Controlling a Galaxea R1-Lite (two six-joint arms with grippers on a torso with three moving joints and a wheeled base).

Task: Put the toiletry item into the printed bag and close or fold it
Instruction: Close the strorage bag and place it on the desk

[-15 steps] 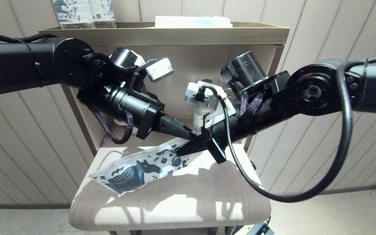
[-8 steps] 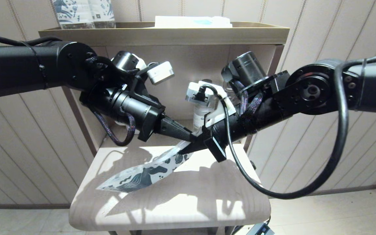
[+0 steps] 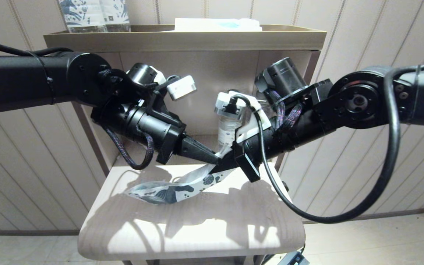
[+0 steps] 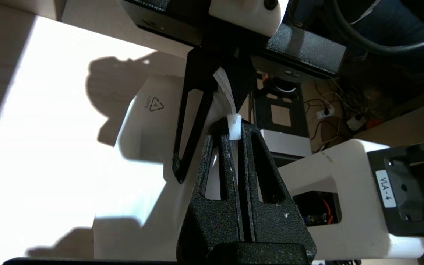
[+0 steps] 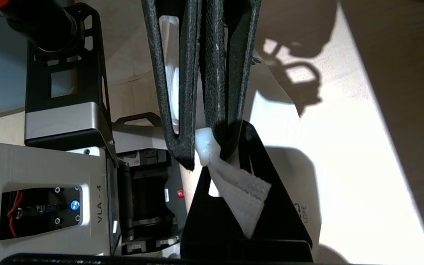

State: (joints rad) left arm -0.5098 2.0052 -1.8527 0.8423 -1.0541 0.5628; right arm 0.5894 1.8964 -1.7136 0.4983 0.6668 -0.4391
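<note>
In the head view, the printed bag point(image 3: 177, 186) is held by its upper end between the left gripper point(image 3: 215, 159) and the right gripper point(image 3: 222, 166), tips almost touching, while its lower end trails onto the table point(image 3: 197, 235), apparently so the mouth can be shut or folded; the toothbrush is not visible, presumably inside. In the left wrist view, the left gripper point(image 4: 235, 130) is seen clamped on a white strip of the bag's edge point(image 4: 225, 90). In the right wrist view, the right gripper point(image 5: 208, 147) is likewise clamped on the crumpled white edge point(image 5: 243, 191).
</note>
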